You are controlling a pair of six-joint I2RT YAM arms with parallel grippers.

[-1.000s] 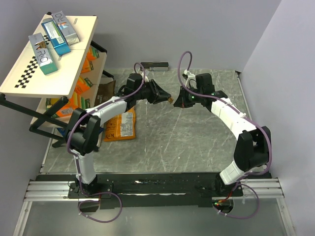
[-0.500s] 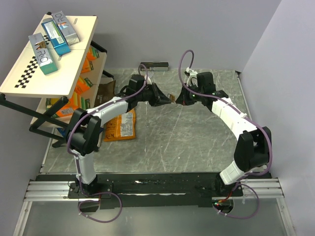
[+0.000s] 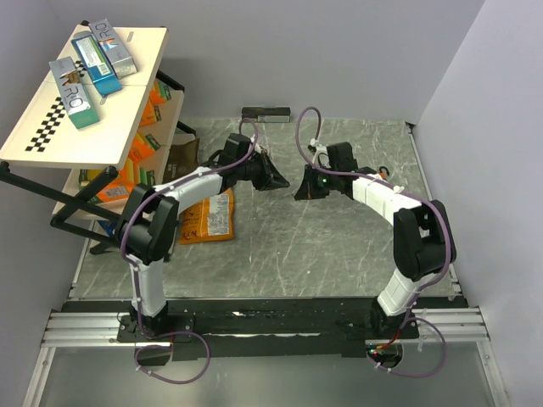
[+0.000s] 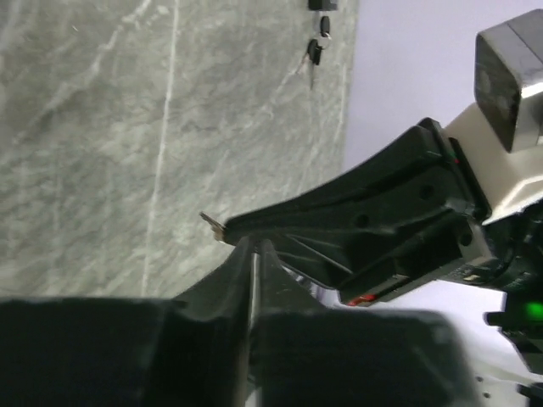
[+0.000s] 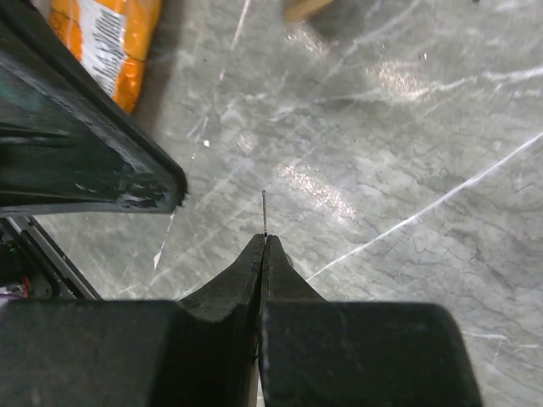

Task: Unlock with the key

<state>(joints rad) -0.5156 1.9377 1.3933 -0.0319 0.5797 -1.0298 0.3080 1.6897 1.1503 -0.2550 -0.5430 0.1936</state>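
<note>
My right gripper [image 5: 265,239] is shut on the key [image 5: 265,212]. Only its thin metal blade shows, sticking straight out past the fingertips. From the left wrist, the key's tip [image 4: 210,222] pokes out of the right gripper [image 4: 233,227], just above my left gripper [image 4: 253,244]. The left jaws are pressed together with nothing visible between them. In the top view the left gripper [image 3: 278,181] and right gripper [image 3: 299,190] point at each other, tips a short gap apart, above mid-table. A blurred tan object [image 5: 305,8] lies beyond the key; I cannot tell what it is.
An orange snack bag [image 3: 208,216] lies left of centre on the grey marbled table [image 3: 297,246]. A shelf rack [image 3: 81,136] with boxes stands at the left. A dark bar [image 3: 265,113] lies by the back wall. Small dark keys [image 4: 316,49] lie near the table's edge.
The left jaws have closed fully, and the brass padlock seen at their tips a second ago is gone from there. The right gripper has swung down and left, closer to the left one.
</note>
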